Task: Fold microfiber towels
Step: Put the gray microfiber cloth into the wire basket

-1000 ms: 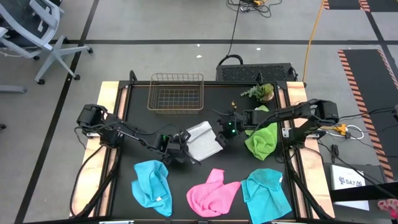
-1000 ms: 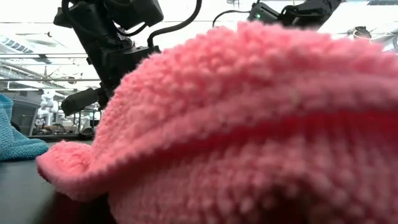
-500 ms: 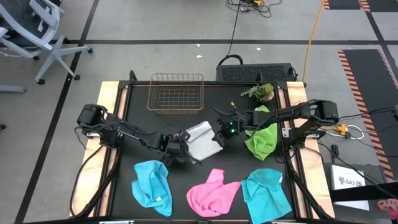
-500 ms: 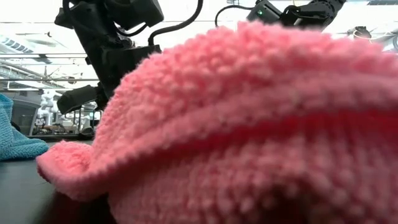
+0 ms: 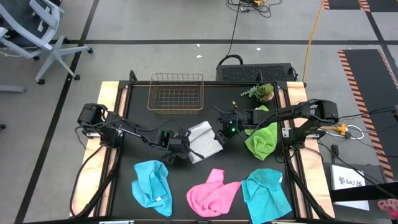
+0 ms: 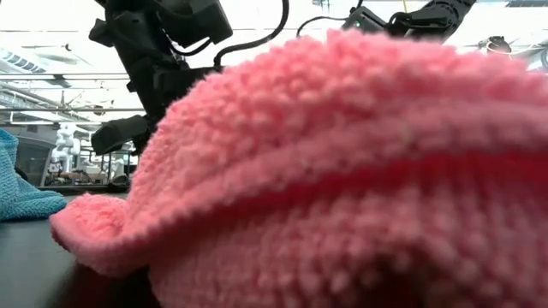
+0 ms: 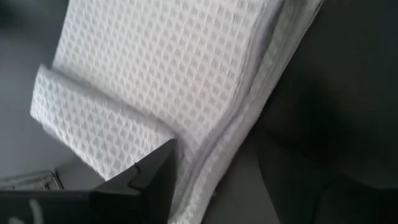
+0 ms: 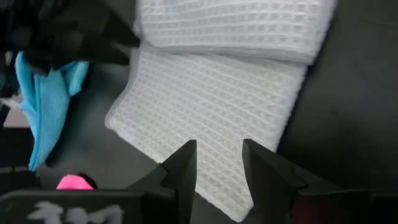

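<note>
As a second ago, the left gripper (image 5: 181, 149) is at the 9 o'clock edge of the white-grey waffle-weave microfiber towel (image 5: 203, 140), and its fingers stand apart with the towel's edge showing between them. That towel sits near the middle of the black tabletop (image 5: 134, 124), folded over on itself (the left wrist view shows a doubled-up flap right beside one dark finger (image 7: 149, 186)).

The right gripper (image 5: 220, 138) is at the towel's 3 o'clock edge. From its wrist view, the two fingers (image 8: 183, 171) hang over the white-grey cloth with a gap between them, and the weave shows through that gap; whether they're actually pinching the fabric can't be told.

The rest of the towels: a crumpled cyan-blue cloth (image 5: 152, 185) at about 7 o'clock, a bunched bright pink cloth (image 5: 211, 193) at 6 o'clock, a second cyan-blue cloth (image 5: 266, 191) at 5 o'clock, and a lime green cloth (image 5: 262, 140) heaped at 3 o'clock, under the right arm. In the low view the pink cloth fills nearly the whole picture.

A copper wire basket (image 5: 176, 93) sits at 11 o'clock and a small green plant (image 5: 260, 93) at 1 o'clock.
</note>
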Controlling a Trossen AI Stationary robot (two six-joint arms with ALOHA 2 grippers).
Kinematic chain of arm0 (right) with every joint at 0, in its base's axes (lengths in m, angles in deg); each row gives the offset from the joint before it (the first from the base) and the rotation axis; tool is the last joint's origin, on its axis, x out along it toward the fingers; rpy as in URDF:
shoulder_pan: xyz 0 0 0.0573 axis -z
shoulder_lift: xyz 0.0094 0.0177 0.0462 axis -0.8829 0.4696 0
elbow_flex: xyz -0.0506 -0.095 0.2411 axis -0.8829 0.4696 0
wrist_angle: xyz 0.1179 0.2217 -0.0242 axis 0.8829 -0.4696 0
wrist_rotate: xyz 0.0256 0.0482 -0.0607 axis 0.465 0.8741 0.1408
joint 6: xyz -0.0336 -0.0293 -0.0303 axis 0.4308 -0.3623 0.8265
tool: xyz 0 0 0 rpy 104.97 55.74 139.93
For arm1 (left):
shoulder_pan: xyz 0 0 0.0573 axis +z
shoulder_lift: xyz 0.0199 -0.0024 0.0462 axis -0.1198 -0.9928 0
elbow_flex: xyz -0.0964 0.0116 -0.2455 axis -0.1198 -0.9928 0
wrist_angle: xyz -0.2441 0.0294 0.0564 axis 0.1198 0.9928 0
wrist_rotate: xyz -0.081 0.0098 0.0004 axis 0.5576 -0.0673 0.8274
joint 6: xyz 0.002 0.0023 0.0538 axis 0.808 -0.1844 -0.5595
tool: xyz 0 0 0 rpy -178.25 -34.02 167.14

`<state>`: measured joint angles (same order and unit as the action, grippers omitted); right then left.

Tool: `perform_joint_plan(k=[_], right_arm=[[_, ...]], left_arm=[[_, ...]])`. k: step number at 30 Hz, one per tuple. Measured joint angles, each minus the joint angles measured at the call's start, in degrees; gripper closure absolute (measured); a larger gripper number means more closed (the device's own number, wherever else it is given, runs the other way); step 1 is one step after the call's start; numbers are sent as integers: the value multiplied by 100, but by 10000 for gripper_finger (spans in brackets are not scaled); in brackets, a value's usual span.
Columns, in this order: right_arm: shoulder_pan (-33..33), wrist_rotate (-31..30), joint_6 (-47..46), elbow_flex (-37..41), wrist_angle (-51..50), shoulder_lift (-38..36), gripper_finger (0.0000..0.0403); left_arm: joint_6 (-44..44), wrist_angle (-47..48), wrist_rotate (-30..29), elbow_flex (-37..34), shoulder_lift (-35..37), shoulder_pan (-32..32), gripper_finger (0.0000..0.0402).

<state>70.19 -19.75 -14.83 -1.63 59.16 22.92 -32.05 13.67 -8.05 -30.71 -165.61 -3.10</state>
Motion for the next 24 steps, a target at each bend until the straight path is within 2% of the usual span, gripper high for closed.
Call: perform_joint_plan(k=[8,14,19,24], right_arm=[[78,-16,27,0,-2,0,277],[86,-336,-8,101,23,58,253],[89,-325,-152,188,134,417,228],[114,-225,-369,178,794,986,216]], left_arm=[[-199,-128,-61,-20,-180,-24,178],[-181,-273,-253,7,-552,-72,179],[-129,-316,-374,5,-608,-95,178],[122,-337,-382,-7,-588,-92,178]])
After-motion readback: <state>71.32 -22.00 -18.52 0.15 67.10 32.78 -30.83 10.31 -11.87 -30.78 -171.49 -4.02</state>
